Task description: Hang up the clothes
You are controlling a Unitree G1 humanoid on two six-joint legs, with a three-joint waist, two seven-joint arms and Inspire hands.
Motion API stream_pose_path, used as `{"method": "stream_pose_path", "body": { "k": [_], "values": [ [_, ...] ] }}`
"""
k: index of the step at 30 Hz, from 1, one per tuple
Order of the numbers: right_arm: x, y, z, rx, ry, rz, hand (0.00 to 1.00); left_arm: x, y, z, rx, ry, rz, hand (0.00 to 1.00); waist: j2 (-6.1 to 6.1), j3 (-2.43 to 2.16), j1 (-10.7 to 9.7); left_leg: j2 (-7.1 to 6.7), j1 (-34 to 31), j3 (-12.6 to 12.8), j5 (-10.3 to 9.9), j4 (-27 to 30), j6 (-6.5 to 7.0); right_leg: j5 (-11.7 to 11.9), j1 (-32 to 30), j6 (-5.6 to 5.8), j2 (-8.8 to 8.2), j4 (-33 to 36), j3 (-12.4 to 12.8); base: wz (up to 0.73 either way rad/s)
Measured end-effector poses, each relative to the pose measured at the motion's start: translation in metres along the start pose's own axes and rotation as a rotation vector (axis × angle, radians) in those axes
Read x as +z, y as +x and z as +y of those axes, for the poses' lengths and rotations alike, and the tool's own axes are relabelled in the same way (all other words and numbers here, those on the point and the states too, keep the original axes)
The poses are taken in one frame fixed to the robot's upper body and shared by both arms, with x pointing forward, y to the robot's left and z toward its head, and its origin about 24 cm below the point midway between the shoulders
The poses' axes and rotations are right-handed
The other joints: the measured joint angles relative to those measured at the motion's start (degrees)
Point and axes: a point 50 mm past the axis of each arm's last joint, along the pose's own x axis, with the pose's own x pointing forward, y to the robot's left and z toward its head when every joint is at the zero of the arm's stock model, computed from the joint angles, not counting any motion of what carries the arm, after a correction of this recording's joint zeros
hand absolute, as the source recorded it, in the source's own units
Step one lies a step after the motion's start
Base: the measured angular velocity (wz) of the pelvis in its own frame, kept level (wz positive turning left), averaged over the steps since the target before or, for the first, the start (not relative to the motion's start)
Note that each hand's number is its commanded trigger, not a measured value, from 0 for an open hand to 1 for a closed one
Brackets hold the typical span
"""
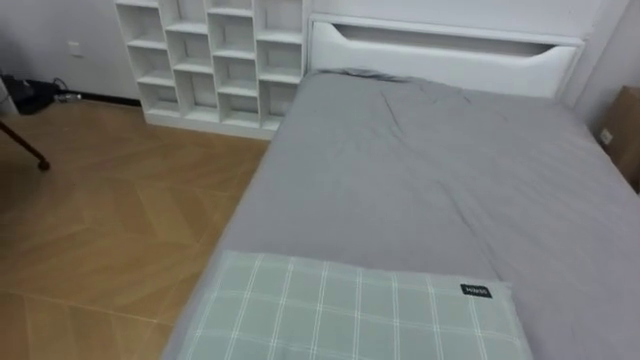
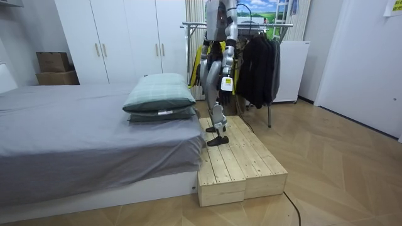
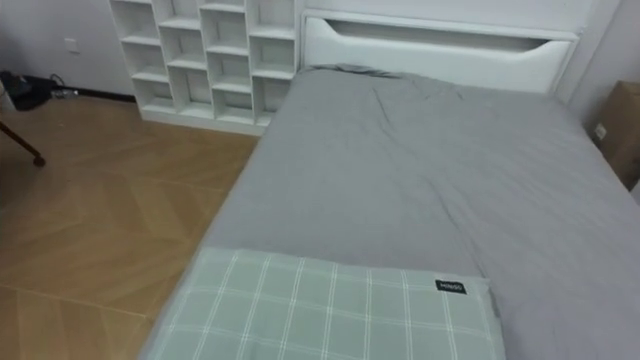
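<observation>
My left hand (image 2: 227, 85) hangs low beside my hip in the room view, and I cannot tell whether its fingers are spread or curled, but it holds nothing. I stand on a low platform of pale wooden planks (image 2: 242, 164) at the near end of the bed, one foot flat on the boards. Just behind me, on the room view's right, the dark clothes (image 2: 257, 66) hang in a bunch on a metal clothes rack (image 2: 279, 26). Looking down, nearest to me lies a pale green checked pillow (image 1: 350, 310), stacked on a grey pillow (image 2: 164, 114). Beyond it the grey bed sheet (image 1: 430, 180) stretches away, lightly creased, to a white headboard (image 1: 440, 50) at the far end. To the left of the bed is a herringbone wooden floor (image 1: 110, 210), and at its far end a white cubby shelf unit (image 1: 210, 60) stands against the wall.
</observation>
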Motion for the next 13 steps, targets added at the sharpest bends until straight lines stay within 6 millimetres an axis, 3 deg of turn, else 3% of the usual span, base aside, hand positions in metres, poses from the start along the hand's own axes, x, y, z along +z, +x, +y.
{"method": "stream_pose_path", "body": {
  "k": [13],
  "values": [
    [0.0034, -0.0008, 0.0006, 0.041, 0.001, -0.036, 0.0, -0.0047, -0.0011, -0.0044, -0.01, -0.007, -0.018, 0.0, 0.67, 0.08, 0.17, 0.02, 0.98, -0.01, -0.02, -1.09, -0.01, 0.57, 0.79, 0.0, -0.12, 0.27, -1.6, 0.05]
  ]
}}
